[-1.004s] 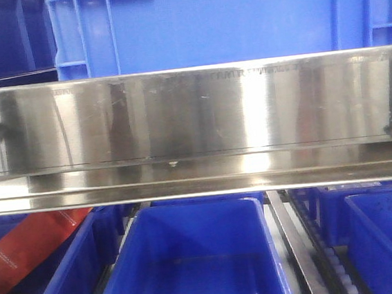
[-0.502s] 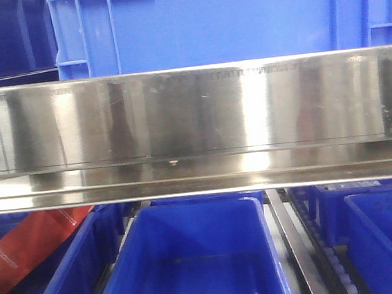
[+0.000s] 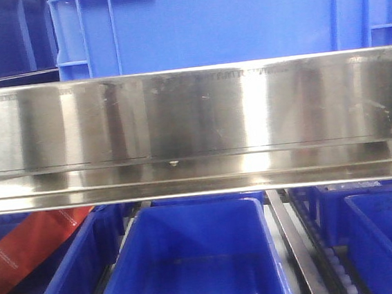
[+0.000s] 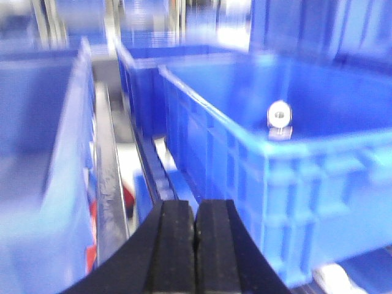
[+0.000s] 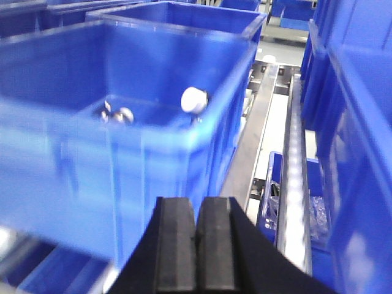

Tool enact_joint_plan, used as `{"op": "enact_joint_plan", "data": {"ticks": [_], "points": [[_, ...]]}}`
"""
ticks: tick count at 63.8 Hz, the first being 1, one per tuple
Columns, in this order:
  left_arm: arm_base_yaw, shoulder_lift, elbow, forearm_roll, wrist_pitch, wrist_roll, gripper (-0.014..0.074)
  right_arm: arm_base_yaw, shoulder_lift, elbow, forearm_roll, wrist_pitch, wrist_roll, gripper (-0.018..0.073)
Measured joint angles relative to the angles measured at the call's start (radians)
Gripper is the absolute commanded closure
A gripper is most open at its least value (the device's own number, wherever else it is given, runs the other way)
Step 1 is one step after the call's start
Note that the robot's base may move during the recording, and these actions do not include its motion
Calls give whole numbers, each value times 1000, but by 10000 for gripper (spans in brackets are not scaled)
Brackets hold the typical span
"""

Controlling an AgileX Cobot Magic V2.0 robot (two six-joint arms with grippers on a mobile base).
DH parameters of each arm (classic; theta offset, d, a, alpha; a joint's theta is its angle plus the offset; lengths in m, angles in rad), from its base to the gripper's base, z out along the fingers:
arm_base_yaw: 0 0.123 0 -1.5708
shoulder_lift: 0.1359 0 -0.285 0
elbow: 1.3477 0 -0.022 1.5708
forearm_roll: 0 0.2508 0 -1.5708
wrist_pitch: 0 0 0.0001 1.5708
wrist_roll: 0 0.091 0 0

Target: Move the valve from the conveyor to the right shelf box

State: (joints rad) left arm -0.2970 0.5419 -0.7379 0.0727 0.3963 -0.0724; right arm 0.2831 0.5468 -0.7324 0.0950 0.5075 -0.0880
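The left wrist view is blurred. In it my left gripper (image 4: 195,205) is shut with nothing between its black pads, low in front of a large blue box (image 4: 318,165). Inside that box a valve (image 4: 279,116) with a whitish round top rests against the inner wall. My right gripper (image 5: 195,202) is also shut and empty, facing the corner of a blue box (image 5: 92,165). Within this box sit one valve (image 5: 195,100) with a white top and a second small grey fitting (image 5: 117,114). The conveyor is partly in view. Neither gripper shows in the front view.
A wide polished steel shelf rail (image 3: 194,130) crosses the front view, with a blue crate (image 3: 225,19) above and blue bins (image 3: 200,258) below. A red packet (image 3: 25,250) lies in the lower left bin. Steel roller tracks (image 5: 294,184) run between the boxes.
Dark reflections at the left and right ends of the steel rail have faded away. The bins and crate stand as before.
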Motion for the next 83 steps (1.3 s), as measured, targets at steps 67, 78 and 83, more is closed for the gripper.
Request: {"op": "enact_joint_plan", "data": {"ticks": [67,78,83], "points": [[0,-316,362,-3,-199,0,707,0,-284,280,0,-132,0,722],[0,-318,364,-3,-199,0,707,0,-284,280,0,-132,0,722],[11,-322,364,-11,-199,0,707,0,-284,280,0,-132,0,722]]}}
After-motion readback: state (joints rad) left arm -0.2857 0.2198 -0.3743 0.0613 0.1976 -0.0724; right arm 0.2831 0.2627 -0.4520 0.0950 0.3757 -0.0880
